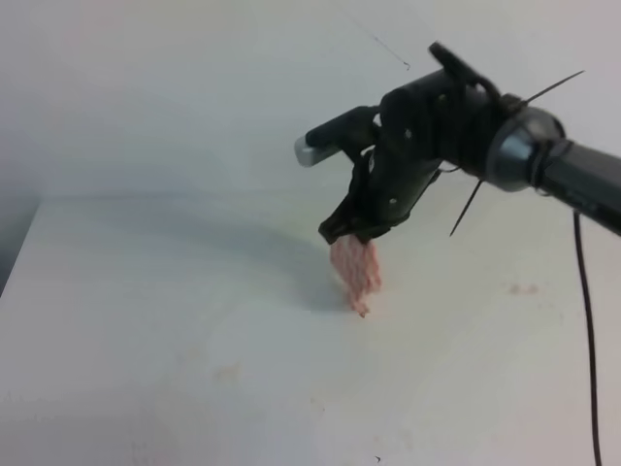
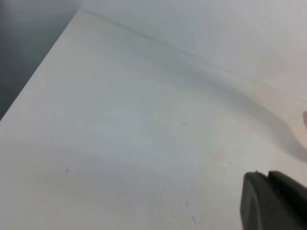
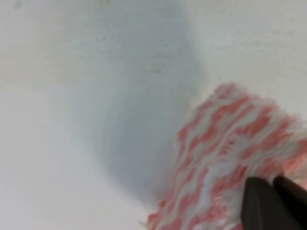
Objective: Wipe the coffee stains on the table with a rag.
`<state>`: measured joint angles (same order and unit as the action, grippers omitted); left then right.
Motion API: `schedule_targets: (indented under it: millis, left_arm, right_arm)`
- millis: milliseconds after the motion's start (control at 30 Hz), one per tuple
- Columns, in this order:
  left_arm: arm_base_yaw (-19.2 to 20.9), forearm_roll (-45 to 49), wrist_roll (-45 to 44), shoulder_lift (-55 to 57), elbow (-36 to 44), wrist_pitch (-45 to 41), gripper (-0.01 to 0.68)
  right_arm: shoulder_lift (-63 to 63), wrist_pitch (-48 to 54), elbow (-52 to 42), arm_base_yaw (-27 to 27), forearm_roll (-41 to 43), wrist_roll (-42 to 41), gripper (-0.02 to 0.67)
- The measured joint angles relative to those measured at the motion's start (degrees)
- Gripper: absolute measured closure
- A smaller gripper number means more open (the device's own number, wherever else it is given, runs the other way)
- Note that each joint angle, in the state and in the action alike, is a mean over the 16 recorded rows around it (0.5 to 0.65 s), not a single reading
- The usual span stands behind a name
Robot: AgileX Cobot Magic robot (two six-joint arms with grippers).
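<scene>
Hanging from the right gripper (image 1: 351,233), the rag (image 1: 356,274) drooped in a narrow bundle of pink and white, its long axis running nearly straight down from the fingers and its lowest tip appearing to sit just above the table (image 1: 146,320), or barely touching it; the exterior view could not settle which. The fingers were closed on the rag's upper edge, and the right wrist view showed the two dark fingertips (image 3: 276,203) side by side with the fluffy striped cloth bunched against them.

What looked like the coffee stains (image 1: 524,288) showed as a small faint reddish-tan mark on the white surface, well off to the right of the rag in the exterior view and roughly level with the rag's lower end, on the right arm's own side. A paler smudge (image 1: 228,372) lay toward the front left, and whether it counted as stain or as discolouring of the tabletop could not be told.

So the move ahead seemed to turn on one thing: the cloth hung over bare table, and the stain lay sideways from it, toward the right arm's base, so the rag would probably need carrying over before being pressed down.

Only a dark corner of the left gripper (image 2: 273,201) showed in its own wrist view, too little to tell whether its fingers stood open or closed.
</scene>
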<state>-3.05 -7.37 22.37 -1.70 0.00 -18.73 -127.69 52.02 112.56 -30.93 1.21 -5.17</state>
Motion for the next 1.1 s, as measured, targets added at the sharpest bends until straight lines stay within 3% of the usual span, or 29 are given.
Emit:
schedule_targets:
  millis: [200, 533, 700, 1100]
  left_arm:
    - [0.0, 0.0, 0.04, 0.0, 0.0, 0.0, 0.675]
    - [0.0, 0.0, 0.11, 0.0, 0.16, 0.0, 0.675]
    - [0.0, 0.0, 0.11, 0.0, 0.16, 0.0, 0.675]
    - [0.0, 0.0, 0.04, 0.0, 0.0, 0.0, 0.675]
  right_arm:
    - [9.34, -2.07, -8.34, 3.99, -1.44, -1.1, 0.652]
    - [27.62, -14.13, -33.03, 10.28, -3.19, -1.83, 0.653]
    - [32.8, -18.31, -40.9, 11.62, -4.6, -2.12, 0.638]
    - [34.52, -20.55, -44.03, 11.7, -10.78, -3.55, 0.417]
